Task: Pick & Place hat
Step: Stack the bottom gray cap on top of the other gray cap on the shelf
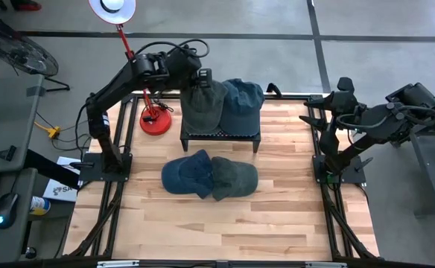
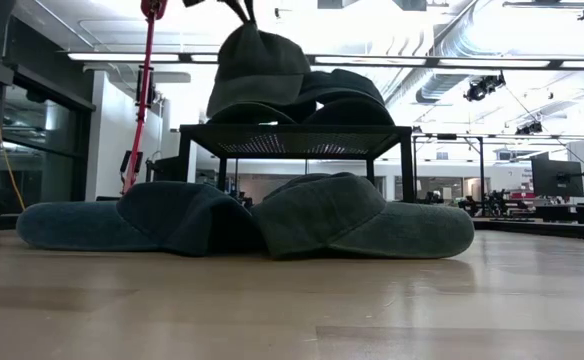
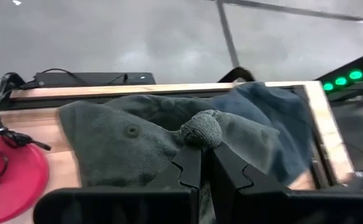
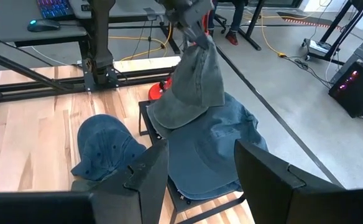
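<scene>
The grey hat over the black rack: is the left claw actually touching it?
Touching. In the left wrist view the left gripper is shut on a pinched fold of the grey hat; the right wrist view shows it hanging from that gripper over the rack.

Bright overhead ceiling lights (image 2: 302, 58), glare, backlit silhouettes.

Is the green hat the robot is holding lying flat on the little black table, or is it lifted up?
Partly lifted. The left gripper, shut, pinches the green hat at its top, so it hangs tilted, lower edge touching the blue hat on the black stand.
</scene>
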Controlling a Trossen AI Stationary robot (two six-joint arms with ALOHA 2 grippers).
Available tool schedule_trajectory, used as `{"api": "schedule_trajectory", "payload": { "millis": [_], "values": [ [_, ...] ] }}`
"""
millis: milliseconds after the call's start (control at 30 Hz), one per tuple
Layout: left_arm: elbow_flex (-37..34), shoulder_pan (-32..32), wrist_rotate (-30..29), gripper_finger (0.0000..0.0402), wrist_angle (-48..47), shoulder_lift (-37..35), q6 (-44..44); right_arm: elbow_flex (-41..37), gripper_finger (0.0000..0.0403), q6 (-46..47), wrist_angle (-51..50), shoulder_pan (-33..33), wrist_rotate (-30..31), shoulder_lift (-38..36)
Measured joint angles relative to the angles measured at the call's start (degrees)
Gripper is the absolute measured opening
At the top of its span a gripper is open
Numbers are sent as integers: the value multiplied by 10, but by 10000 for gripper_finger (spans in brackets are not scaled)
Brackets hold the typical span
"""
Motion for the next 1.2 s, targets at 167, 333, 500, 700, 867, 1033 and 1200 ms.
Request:
{"api": "schedule_trajectory", "payload": {
  "millis": [167,333,500,700,867,1033,1200],
  "values": [
    [-1,21,10,5,-2,16,7,0,177,4,0,0,0,0],
    [-1,40,9,5,-11,30,17,0,177,5,0,0,3,0],
    [0,52,9,6,-19,49,24,0,177,10,0,0,9,0],
    [0,53,13,6,-19,76,44,0,177,18,0,0,11,0],
    [-1,53,9,6,-11,89,57,0,177,22,0,0,11,0],
    [-1,53,10,7,24,91,78,0,177,27,0,0,21,0],
    [-1,53,39,36,46,91,107,0,177,31,0,0,24,0]
  ]
}}
